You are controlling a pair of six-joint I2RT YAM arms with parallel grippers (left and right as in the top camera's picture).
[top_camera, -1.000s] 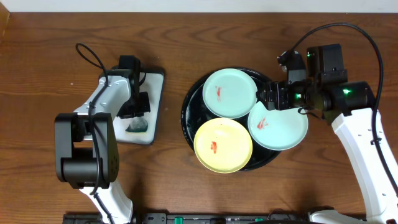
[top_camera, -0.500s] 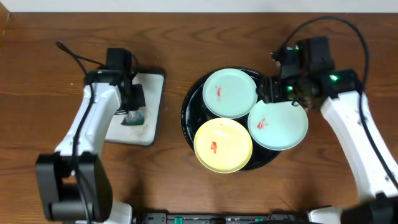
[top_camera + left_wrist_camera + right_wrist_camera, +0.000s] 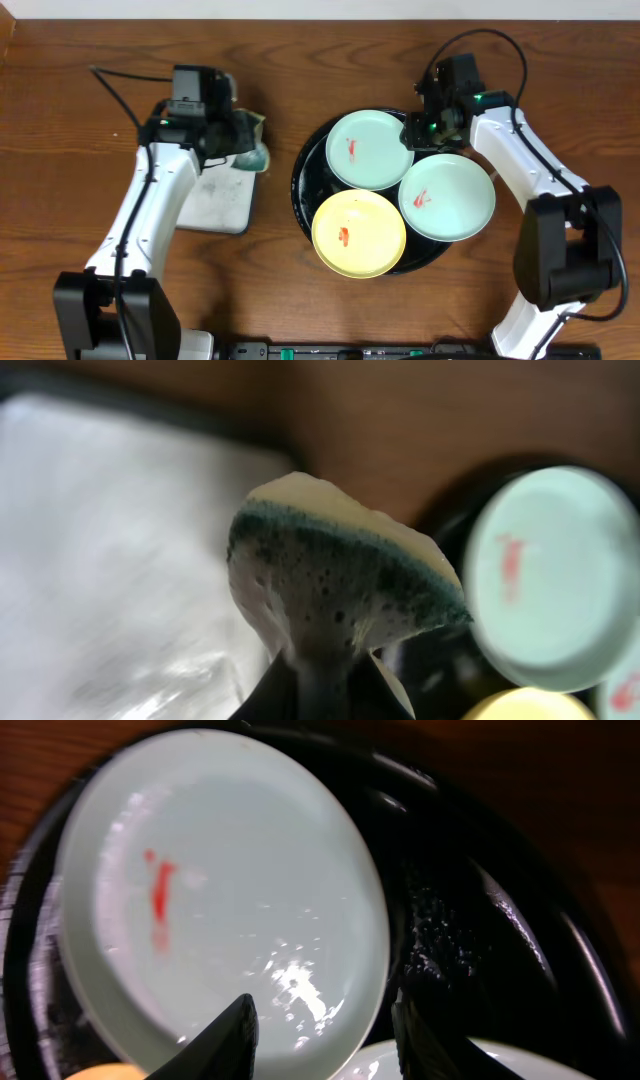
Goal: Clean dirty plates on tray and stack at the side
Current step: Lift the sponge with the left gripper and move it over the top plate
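A dark-brown wood-grain desk (image 3: 80, 60) carries a large round black tray (image 3: 303, 170) at its centre, with a white, black-edged rectangular dish (image 3: 215, 200) well apart to the left of the overhead view.

Three small glossy plates lie inside the tray's raised rim, crowded together and overlapping at their edges. The far mint-green plate (image 3: 370, 150) sits toward the back. The second mint-green plate (image 3: 448, 197) lies to the right and the yellow plate (image 3: 359, 233) at the front. Each bears a small red smear (image 3: 352, 149) on its face. None rests on the bare desk beside the tray.

The left arm reaches across the dish's far corner. Its left pincer (image 3: 320, 675) is clamped tight on the pinched base of a sponge (image 3: 340, 580), cream on one side and dark green on the other. The sponge is held in the air between the dish and the tray, above the desk.

The right arm bends in from the right edge. The right pincer (image 3: 320, 1035) is partly open and hangs low over the right rim of the far mint-green plate. One finger (image 3: 215, 1040) shows above the plate's surface and the other above the black tray floor. Whether either finger touches the plate cannot be told.
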